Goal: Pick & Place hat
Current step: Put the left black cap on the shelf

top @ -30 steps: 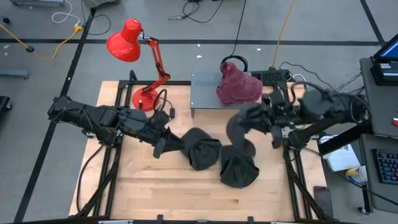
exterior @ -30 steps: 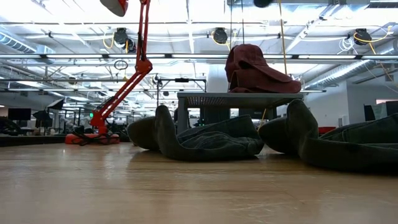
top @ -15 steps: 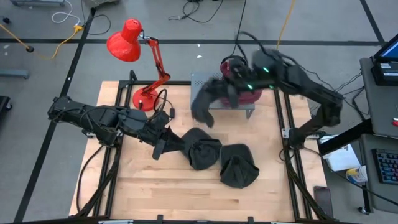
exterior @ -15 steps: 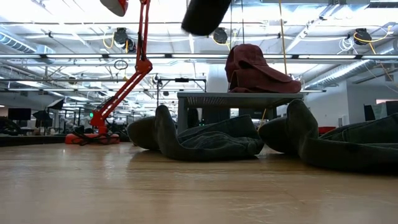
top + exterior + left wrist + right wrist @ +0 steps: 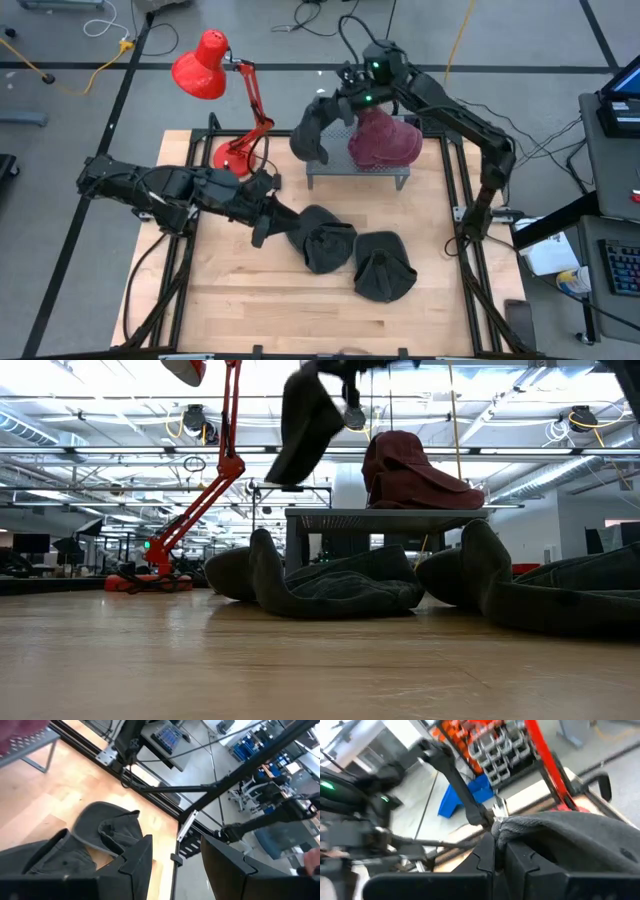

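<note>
The right gripper (image 5: 496,851) pinches the rim of a dark hat (image 5: 310,132), which hangs above the rack's (image 5: 335,168) left end, beside the red hat (image 5: 383,140). It should be lowered clear of that hat before release. The left gripper (image 5: 175,857), fingers spread, waits high above two dark hats (image 5: 355,255) mid-table.

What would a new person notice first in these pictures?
First, the right gripper holds a dark hat in the air over the left end of the grey stand, beside the maroon hat that rests on it. Next, the red lamp stands at the table's far left corner. The left gripper is held high above the table, open, near two more dark hats.
</note>
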Robot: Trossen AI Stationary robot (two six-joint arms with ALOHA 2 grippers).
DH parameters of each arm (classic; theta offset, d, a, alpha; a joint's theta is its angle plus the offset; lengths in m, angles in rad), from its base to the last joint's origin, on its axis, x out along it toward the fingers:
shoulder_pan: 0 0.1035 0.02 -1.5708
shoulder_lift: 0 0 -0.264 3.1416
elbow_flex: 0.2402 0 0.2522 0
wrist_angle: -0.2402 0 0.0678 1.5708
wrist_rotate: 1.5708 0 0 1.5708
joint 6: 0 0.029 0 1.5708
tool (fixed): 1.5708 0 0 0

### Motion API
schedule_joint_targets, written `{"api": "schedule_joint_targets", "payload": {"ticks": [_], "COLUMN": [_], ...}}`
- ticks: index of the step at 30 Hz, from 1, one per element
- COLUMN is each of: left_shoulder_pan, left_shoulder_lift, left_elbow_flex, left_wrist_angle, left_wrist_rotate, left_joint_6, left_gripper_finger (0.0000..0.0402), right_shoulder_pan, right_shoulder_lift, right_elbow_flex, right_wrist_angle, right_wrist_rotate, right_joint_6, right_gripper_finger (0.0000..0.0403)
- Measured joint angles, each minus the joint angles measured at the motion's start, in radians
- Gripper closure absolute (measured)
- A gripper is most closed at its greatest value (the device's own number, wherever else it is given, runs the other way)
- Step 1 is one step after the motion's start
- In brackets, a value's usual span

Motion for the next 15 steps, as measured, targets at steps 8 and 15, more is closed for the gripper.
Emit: {"api": "schedule_joint_targets", "payload": {"ticks": [8,15], "left_shoulder_pan": [0.047,0.054], "left_shoulder_lift": [0.0,0.0], "left_elbow_flex": [0.0,0.0], "left_wrist_angle": [0.001,0.002], "left_wrist_rotate": [-0.003,-0.018], "left_joint_6": [-0.048,-0.053], "left_gripper_finger": [0.0231,0.0231], "right_shoulder_pan": [-0.085,-0.118], "right_shoulder_lift": [0.049,0.02], "right_elbow_flex": [-0.001,0.0], "right_wrist_angle": [-0.116,-0.307], "right_wrist_rotate": [-0.036,0.011], "right_joint_6": [-0.08,-0.158], "right_gripper_finger": [0.0394,0.0394]}}
